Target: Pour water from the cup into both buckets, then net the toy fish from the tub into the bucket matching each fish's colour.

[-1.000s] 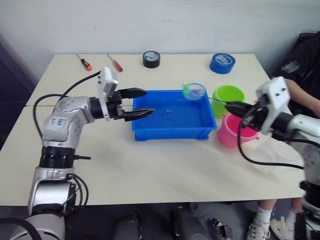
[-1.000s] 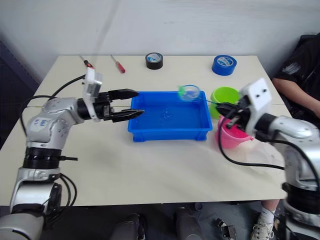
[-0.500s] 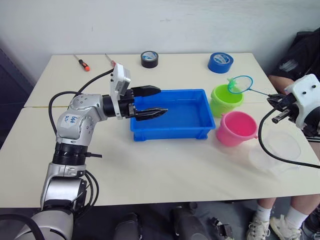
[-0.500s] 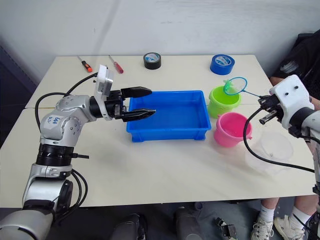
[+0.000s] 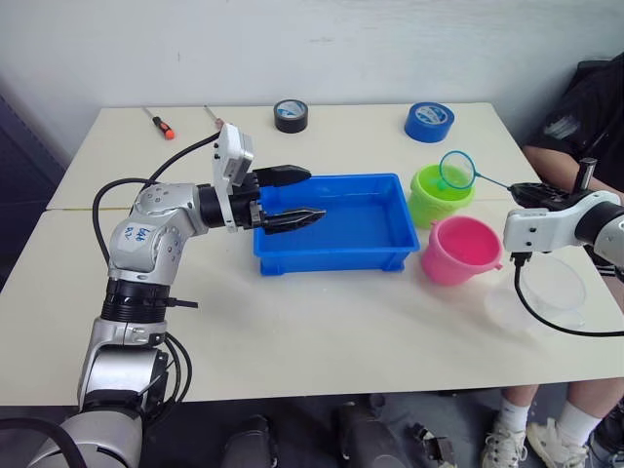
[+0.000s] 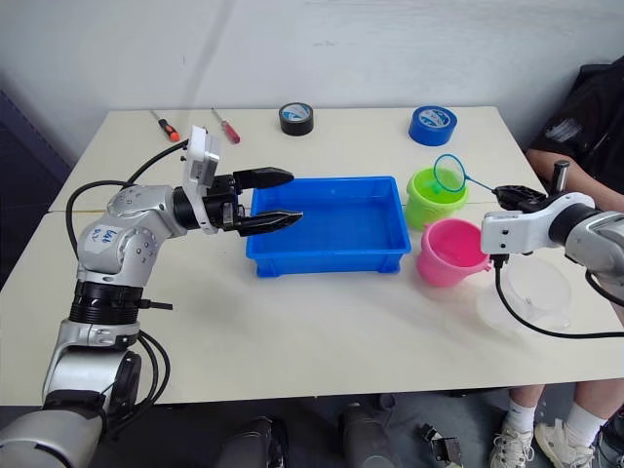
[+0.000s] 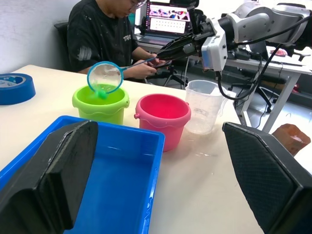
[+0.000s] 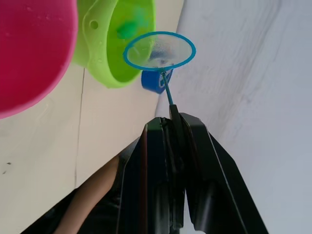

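near the right edge of the table, the net is held up in the air by its thin handle, which is pinched tight between the two black fingers of the right gripper. the blue hoop is tipped on its side over the mouth of the green bucket, and a small green fish is seen out of the hoop, down inside the bucket. the pink bucket is set just beside the green one, closer to the front edge, and the two look to be touching. the clear cup is stood upright by the right edge, next to the pink bucket. the blue tub is placed in the middle of the table, just left of the buckets, and some water is seen in it. the left gripper is held above the left end of the tub with its fingers spread wide, and nothing is held in it. along the back edge, a black tape roll and a blue tape roll are laid flat, well apart from each other. two screwdrivers are laid near the back left corner. a person in a black shirt is seated past the right edge of the table.
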